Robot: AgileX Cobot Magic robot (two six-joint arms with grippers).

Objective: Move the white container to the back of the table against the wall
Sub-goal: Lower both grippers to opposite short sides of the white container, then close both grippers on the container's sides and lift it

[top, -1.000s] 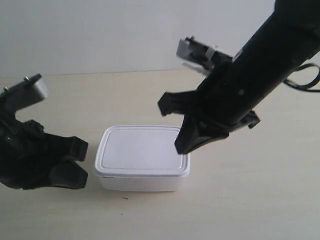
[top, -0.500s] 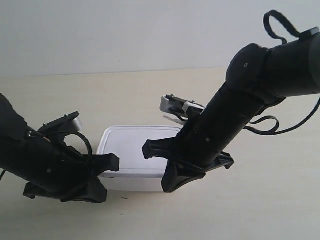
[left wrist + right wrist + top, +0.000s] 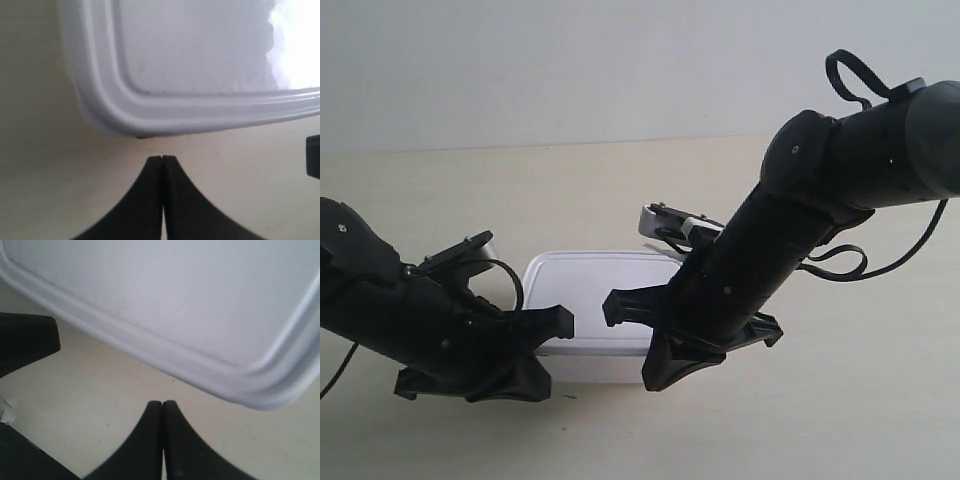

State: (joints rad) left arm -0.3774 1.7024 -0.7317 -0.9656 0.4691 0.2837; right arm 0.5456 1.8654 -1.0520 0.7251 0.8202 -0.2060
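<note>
The white container [image 3: 588, 292] sits on the beige table [image 3: 860, 420], well short of the wall [image 3: 570, 60]. Its rimmed lid fills the left wrist view [image 3: 200, 60] and the right wrist view [image 3: 190, 305]. My left gripper [image 3: 161, 158] is shut and empty, its tips on the table just short of one near corner of the box. My right gripper [image 3: 162, 402] is shut and empty too, close to the other near corner. In the exterior view the arm at the left [image 3: 542, 355] and the arm at the right [image 3: 642, 342] flank the box's near side.
A white-and-black camera mount [image 3: 670, 222] on the arm at the exterior view's right hangs over the box's far right corner. A black cable loop [image 3: 845, 262] trails from that arm. Each wrist view catches a black part of the other arm [image 3: 313, 163] [image 3: 25, 340].
Both arms have dropped low and closed in on the container's near side. The arm at the exterior view's right came off the lid to the front; the other moved rightward.
</note>
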